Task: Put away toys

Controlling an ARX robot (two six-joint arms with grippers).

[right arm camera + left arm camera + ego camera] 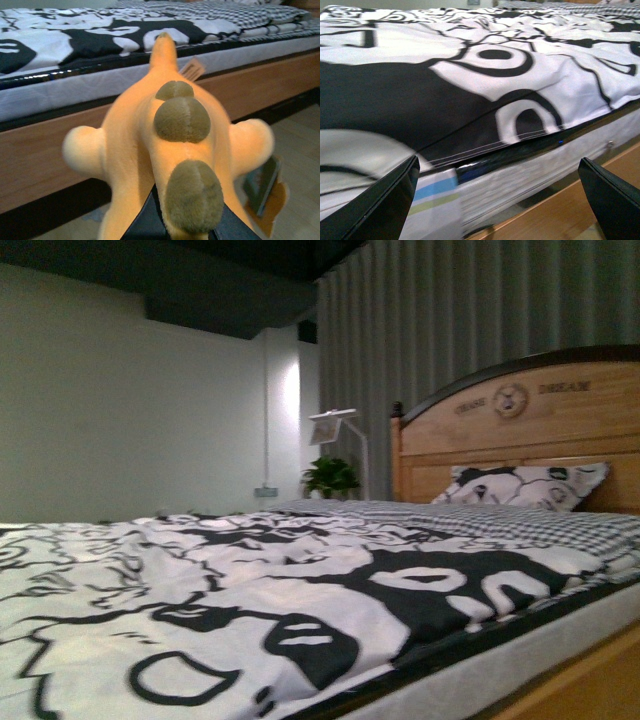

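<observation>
Now the soft orange plush animal (170,150), olive-brown humps down its back, sits pinched in the right gripper (187,227) beside the black-and-white quilted bed (75,35); left gripper (497,165) gapes wide.

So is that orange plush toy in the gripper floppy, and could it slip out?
Probably soft and light: the plush toy has a fuzzy, rounded, stuffed-looking body. Its limbs would likely flop. Slipping seems unlikely, since the fingers pinch fabric that looks grippy.
</observation>
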